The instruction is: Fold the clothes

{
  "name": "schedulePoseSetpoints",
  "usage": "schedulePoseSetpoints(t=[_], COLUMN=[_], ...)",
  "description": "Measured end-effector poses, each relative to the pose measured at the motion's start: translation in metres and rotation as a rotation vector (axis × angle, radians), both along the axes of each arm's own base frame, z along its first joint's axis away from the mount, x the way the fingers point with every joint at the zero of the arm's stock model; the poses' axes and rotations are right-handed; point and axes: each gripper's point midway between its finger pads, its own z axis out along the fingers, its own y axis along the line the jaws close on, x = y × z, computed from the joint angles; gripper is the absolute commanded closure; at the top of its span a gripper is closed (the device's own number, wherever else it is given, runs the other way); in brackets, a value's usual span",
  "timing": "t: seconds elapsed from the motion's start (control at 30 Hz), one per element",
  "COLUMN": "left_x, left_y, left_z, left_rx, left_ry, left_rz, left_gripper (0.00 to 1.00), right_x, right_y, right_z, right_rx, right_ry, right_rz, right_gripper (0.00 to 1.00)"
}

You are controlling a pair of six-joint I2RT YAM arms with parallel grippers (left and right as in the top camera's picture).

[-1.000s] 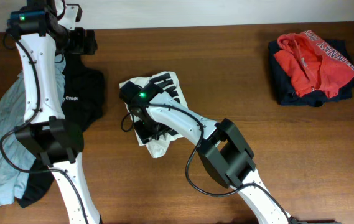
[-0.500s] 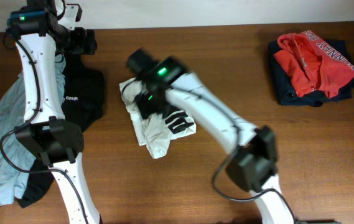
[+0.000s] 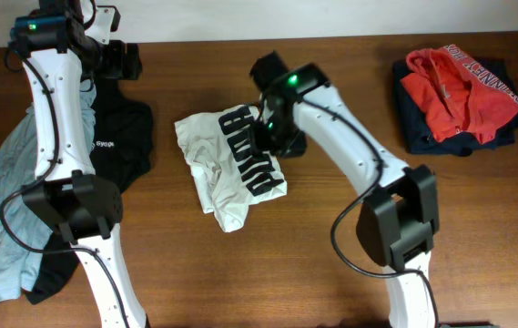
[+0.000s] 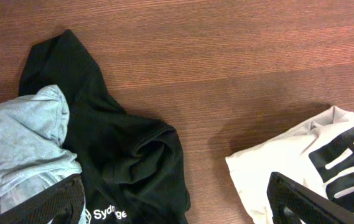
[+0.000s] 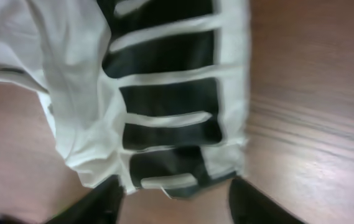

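Lying rumpled near the middle of the bench, the white T-shirt is loosely bunched rather than flat; its black block print faces up along its right half, its left half is plain and creased, and a loose corner trails at its near edge. The right pincer sits above the print on the T-shirt's right half, fingers spread, released, clamped on nothing. Left of the T-shirt and apart from it lies the black shirt with a small white logo, overlapping a pale grey-blue shirt further left; the left pincer hangs over the black shirt's far end, wide apart and empty. Bare wood rings the T-shirt on every side; well to its right sits a red and navy pile. Only the blurred right wrist view shows the printed hem just beyond the fingertips; only the left wrist view shows closely the strip of wood between the T-shirt and the black shirt.
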Motion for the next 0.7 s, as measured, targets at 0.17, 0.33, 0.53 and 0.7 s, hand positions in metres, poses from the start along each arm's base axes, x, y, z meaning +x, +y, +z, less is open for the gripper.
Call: schedulePoseSetpoints(t=[0.17,0.33,0.53,0.7], left_x=[-0.001,-0.002,-0.002,-0.001], left_y=[0.0,0.0,0.0,-0.001], left_z=[0.0,-0.001,-0.001,-0.001], left_rx=[-0.001,-0.001,-0.001,-0.009], left_ry=[0.004,0.007,0.007,0.007], left_rz=[0.0,0.0,0.0,0.003], left_gripper=[0.06,0.07,0.07,0.07], right_x=[-0.021,-0.032,-0.024,-0.003], right_y=[0.018,0.017,0.0,-0.033], right_z=[-0.04,-0.061,-0.067,-0.072], right_rx=[0.033,0.033,0.032,0.036], right_ry=[0.043,0.08,0.092,0.097], right_rz=[0.049,0.054,0.009,-0.065], right_gripper=[0.64,0.65,0.65,0.65])
